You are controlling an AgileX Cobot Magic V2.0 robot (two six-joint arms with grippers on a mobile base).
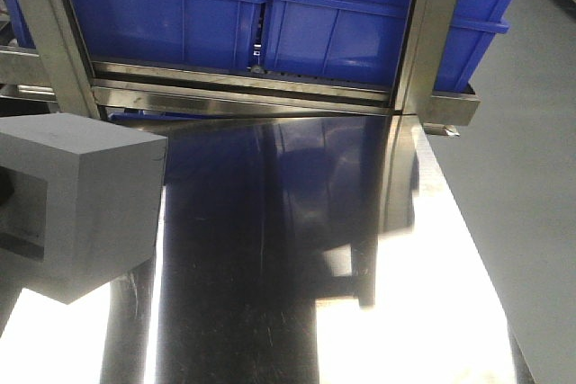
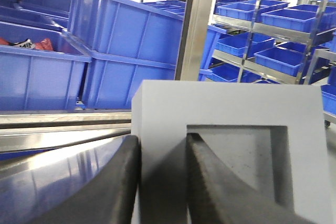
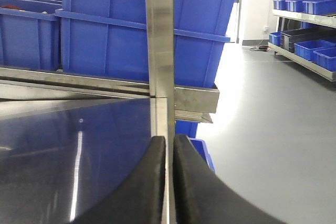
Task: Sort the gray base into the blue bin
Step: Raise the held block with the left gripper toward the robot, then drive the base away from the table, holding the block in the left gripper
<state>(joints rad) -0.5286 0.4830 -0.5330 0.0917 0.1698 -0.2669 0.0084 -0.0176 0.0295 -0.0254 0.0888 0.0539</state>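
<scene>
The gray base (image 1: pixel 76 204) is gripped by one wall in the left gripper (image 2: pixel 163 148), at the steel table's (image 1: pixel 270 294) left, short of the blue bin (image 1: pixel 342 24); the right gripper (image 3: pixel 169 148) is pressed closed, empty.

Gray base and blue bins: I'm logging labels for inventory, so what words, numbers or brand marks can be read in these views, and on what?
None: no text is readable in any view.
On the gray base: nothing, its visible faces are plain.
On the blue bins: the visible walls carry no label.
On the far shelf bins: too small to tell.
On the steel table: only reflections.
</scene>
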